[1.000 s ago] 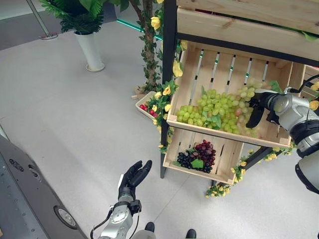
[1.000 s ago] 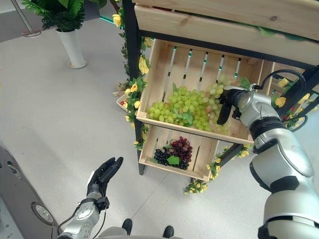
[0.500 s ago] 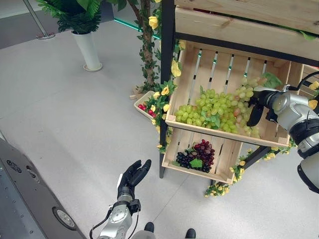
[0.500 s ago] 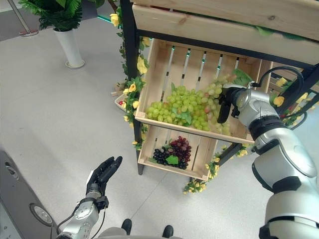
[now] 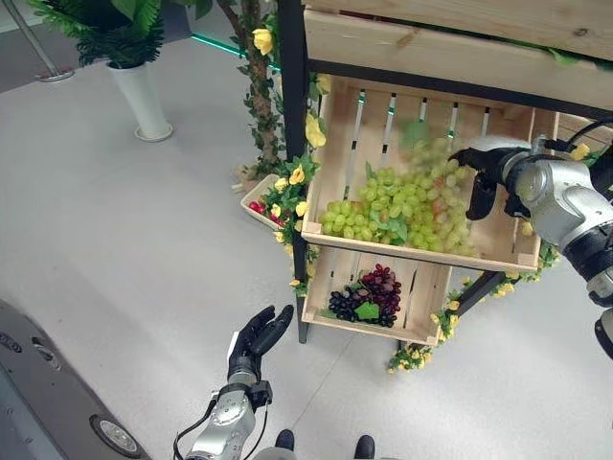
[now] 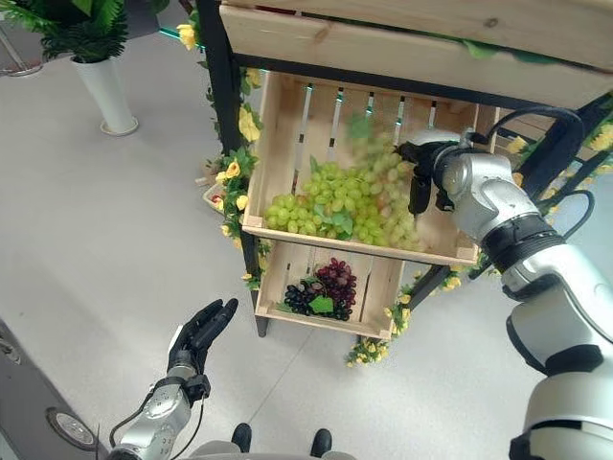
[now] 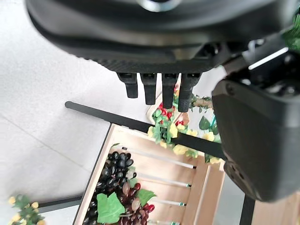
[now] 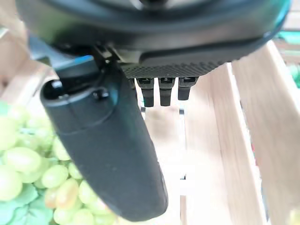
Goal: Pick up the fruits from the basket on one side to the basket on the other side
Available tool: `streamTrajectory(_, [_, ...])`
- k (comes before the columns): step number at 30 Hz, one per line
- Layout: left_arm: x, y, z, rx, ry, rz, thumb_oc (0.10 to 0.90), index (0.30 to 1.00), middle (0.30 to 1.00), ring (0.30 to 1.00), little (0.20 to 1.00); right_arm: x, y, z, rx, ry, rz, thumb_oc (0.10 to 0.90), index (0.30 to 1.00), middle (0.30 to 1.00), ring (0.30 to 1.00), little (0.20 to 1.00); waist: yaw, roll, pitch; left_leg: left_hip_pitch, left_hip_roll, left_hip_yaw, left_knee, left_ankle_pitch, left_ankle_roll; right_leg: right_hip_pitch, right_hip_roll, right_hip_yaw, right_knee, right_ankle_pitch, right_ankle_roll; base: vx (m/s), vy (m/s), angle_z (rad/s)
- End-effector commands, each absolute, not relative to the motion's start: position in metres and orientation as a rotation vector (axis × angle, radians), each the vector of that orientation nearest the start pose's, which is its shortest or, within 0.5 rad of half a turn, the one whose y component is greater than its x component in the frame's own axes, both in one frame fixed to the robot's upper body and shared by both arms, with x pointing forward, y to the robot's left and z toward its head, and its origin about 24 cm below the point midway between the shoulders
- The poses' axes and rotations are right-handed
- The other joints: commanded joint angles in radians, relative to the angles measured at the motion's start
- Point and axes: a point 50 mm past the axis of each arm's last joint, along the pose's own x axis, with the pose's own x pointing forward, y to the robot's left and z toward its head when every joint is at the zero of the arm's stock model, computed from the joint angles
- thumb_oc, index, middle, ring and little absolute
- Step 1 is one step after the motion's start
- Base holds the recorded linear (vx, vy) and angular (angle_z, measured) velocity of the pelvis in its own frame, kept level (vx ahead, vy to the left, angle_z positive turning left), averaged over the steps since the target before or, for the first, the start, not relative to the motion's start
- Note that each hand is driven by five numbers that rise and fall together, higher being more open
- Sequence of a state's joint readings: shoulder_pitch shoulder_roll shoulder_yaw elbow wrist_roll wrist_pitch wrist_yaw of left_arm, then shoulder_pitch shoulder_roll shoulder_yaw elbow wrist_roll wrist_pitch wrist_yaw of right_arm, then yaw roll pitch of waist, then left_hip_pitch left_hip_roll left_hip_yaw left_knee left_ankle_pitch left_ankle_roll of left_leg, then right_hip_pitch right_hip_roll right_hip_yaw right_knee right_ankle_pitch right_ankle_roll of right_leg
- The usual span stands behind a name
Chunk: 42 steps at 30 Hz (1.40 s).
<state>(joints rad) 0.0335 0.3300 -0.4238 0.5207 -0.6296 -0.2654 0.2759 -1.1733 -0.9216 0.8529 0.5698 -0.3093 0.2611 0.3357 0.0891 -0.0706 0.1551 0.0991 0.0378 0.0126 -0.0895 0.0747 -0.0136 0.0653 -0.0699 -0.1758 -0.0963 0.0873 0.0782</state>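
Observation:
Green grapes (image 5: 383, 206) lie heaped in the upper wooden crate (image 5: 402, 251) of a black-framed stand. My right hand (image 5: 479, 187) hangs inside that crate at the right end of the heap, fingers pointing mostly sideways. In the right wrist view its thumb (image 8: 108, 140) stands beside the grapes (image 8: 28, 164) with straight fingers (image 8: 161, 91) and nothing between them. The bunch next to the hand is blurred. Dark and red grapes (image 5: 369, 292) lie in the lower crate (image 5: 426, 287). My left hand (image 5: 254, 340) hovers open low over the floor, left of the stand.
A black post (image 5: 292, 144) with yellow flowers and vines edges the stand's left side. A small tray of red fruit (image 5: 261, 203) sits on the floor behind it. A potted plant (image 5: 139, 86) stands at the far left. A grey machine (image 5: 48, 383) lies at the lower left.
The whole picture has slid left, so the camera moved. My right hand has kept its place by the green grapes; the bunch beside it now looks blurred and drawn upward. The left hand is unchanged.

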Motion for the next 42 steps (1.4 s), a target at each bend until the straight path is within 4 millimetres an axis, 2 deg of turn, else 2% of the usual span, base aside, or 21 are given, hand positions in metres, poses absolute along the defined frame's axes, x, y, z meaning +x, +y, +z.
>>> streamTrajectory(1, [0.235, 0.174, -0.033, -0.097, 0.230, 0.068, 0.800, 0.900, 0.900, 0.900, 0.900, 0.378, -0.249, 0.318, -1.742, -0.037, -0.209, 0.800, 0.900, 0.900, 0.900, 0.900, 0.013, -0.039, -0.078, 0.016, -0.023, 0.046, 0.002, -0.139, -0.008, 0.075, 0.008, -0.035, 0.009, -0.110, -0.007, -0.01, 0.012, -0.04])
streamTrajectory(13, [0.236, 0.172, -0.031, -0.099, 0.230, 0.077, 0.800, 0.900, 0.900, 0.900, 0.900, 0.367, -0.241, 0.304, -1.671, -0.100, -0.180, 0.800, 0.900, 0.900, 0.900, 0.900, -0.019, -0.036, -0.080, 0.020, -0.017, 0.069, 0.002, -0.145, -0.003, 0.065, 0.012, -0.009, 0.009, -0.108, -0.006, 0.00, 0.007, -0.05])
streamTrajectory(19, [0.238, 0.173, -0.030, -0.101, 0.230, 0.086, 0.800, 0.900, 0.900, 0.900, 0.900, 0.362, -0.231, 0.294, -1.522, -0.226, -0.150, 0.800, 0.900, 0.900, 0.900, 0.900, -0.035, -0.030, -0.080, 0.022, -0.016, 0.080, 0.002, -0.148, -0.002, 0.061, 0.013, 0.001, 0.009, -0.107, -0.004, 0.00, 0.004, -0.02])
streamTrajectory(24, [0.236, 0.173, -0.034, -0.121, 0.242, 0.105, 0.800, 0.900, 0.900, 0.900, 0.900, 0.352, -0.224, 0.283, -1.290, -0.395, -0.176, 0.800, 0.900, 0.900, 0.900, 0.900, -0.050, -0.020, -0.076, 0.025, -0.014, 0.087, 0.002, -0.152, 0.000, 0.059, 0.014, 0.011, 0.009, -0.107, -0.005, 0.00, 0.013, -0.09])
streamTrajectory(26, [0.235, 0.173, -0.036, -0.144, 0.255, 0.125, 0.800, 0.900, 0.900, 0.900, 0.900, 0.343, -0.220, 0.265, -1.095, -0.436, -0.138, 0.800, 0.900, 0.900, 0.900, 0.900, -0.060, -0.010, -0.071, 0.026, -0.013, 0.089, 0.002, -0.156, 0.001, 0.058, 0.014, 0.019, 0.009, -0.109, -0.006, 0.00, 0.025, -0.05])
streamTrajectory(29, [0.232, 0.173, -0.040, -0.152, 0.266, 0.141, 0.800, 0.900, 0.900, 0.900, 0.900, 0.335, -0.219, 0.246, -0.968, -0.488, -0.162, 0.800, 0.900, 0.900, 0.900, 0.900, -0.067, -0.003, -0.068, 0.029, -0.011, 0.093, 0.002, -0.160, 0.003, 0.059, 0.014, 0.024, 0.009, -0.110, -0.006, 0.01, 0.014, -0.07])
streamTrajectory(30, [0.228, 0.173, -0.043, -0.155, 0.273, 0.152, 0.800, 0.900, 0.900, 0.900, 0.900, 0.328, -0.218, 0.235, -0.867, -0.528, -0.188, 0.800, 0.900, 0.900, 0.900, 0.900, -0.073, 0.005, -0.065, 0.031, -0.010, 0.095, 0.002, -0.163, 0.006, 0.059, 0.014, 0.028, 0.009, -0.111, -0.007, 0.02, 0.007, -0.07])
streamTrajectory(35, [0.221, 0.174, -0.046, -0.165, 0.271, 0.173, 0.800, 0.900, 0.900, 0.900, 0.900, 0.306, -0.214, 0.214, -0.638, -0.643, -0.254, 0.800, 0.900, 0.900, 0.900, 0.900, -0.086, 0.023, -0.052, 0.035, -0.007, 0.103, 0.002, -0.171, 0.011, 0.058, 0.016, 0.036, 0.009, -0.114, -0.008, 0.01, 0.005, -0.03])
streamTrajectory(40, [0.212, 0.174, -0.051, -0.176, 0.278, 0.203, 0.800, 0.900, 0.900, 0.900, 0.900, 0.277, -0.206, 0.202, -0.347, -0.757, -0.180, 0.800, 0.900, 0.900, 0.900, 0.900, -0.103, 0.042, -0.049, 0.041, -0.006, 0.113, 0.002, -0.179, 0.016, 0.058, 0.015, 0.049, 0.009, -0.118, -0.006, 0.01, 0.005, -0.03])
streamTrajectory(41, [0.210, 0.173, -0.053, -0.175, 0.282, 0.205, 0.800, 0.900, 0.900, 0.900, 0.900, 0.268, -0.202, 0.199, -0.210, -0.786, -0.116, 0.800, 0.900, 0.900, 0.900, 0.900, -0.109, 0.046, -0.048, 0.044, -0.006, 0.116, 0.002, -0.182, 0.016, 0.058, 0.014, 0.052, 0.009, -0.119, -0.006, 0.02, 0.001, -0.06])
streamTrajectory(42, [0.210, 0.173, -0.054, -0.175, 0.283, 0.205, 0.800, 0.900, 0.900, 0.900, 0.900, 0.265, -0.200, 0.198, -0.159, -0.792, -0.080, 0.800, 0.900, 0.900, 0.900, 0.900, -0.111, 0.047, -0.048, 0.045, -0.006, 0.117, 0.002, -0.183, 0.016, 0.058, 0.014, 0.053, 0.009, -0.120, -0.005, 0.03, -0.003, -0.07])
